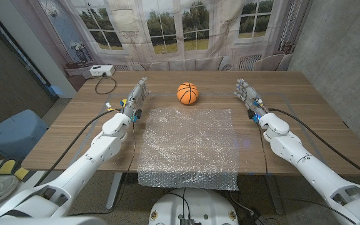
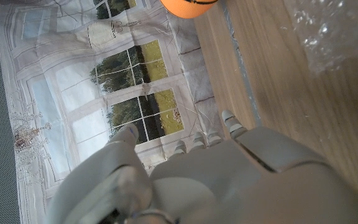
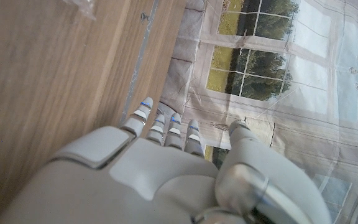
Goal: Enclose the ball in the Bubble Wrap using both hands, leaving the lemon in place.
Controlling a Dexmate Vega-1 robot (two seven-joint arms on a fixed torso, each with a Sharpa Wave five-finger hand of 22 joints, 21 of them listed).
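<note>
An orange basketball-patterned ball (image 1: 187, 93) sits on the wooden table just beyond the far edge of a clear bubble wrap sheet (image 1: 188, 145); a sliver of the ball (image 2: 189, 5) and a corner of the wrap (image 2: 334, 31) appear in the left wrist view. The wrap lies flat in the table's middle and overhangs the near edge. My left hand (image 1: 136, 95) stands left of the wrap, fingers extended, holding nothing. My right hand (image 1: 247, 95) stands right of the wrap, fingers extended, holding nothing. Both hands are level with the ball. I see no lemon.
A white power strip with a black cable (image 1: 99, 71) lies on the table's far left corner. A blue chair (image 1: 11, 131) stands at the left. A printed window backdrop (image 1: 186, 25) hangs behind the table.
</note>
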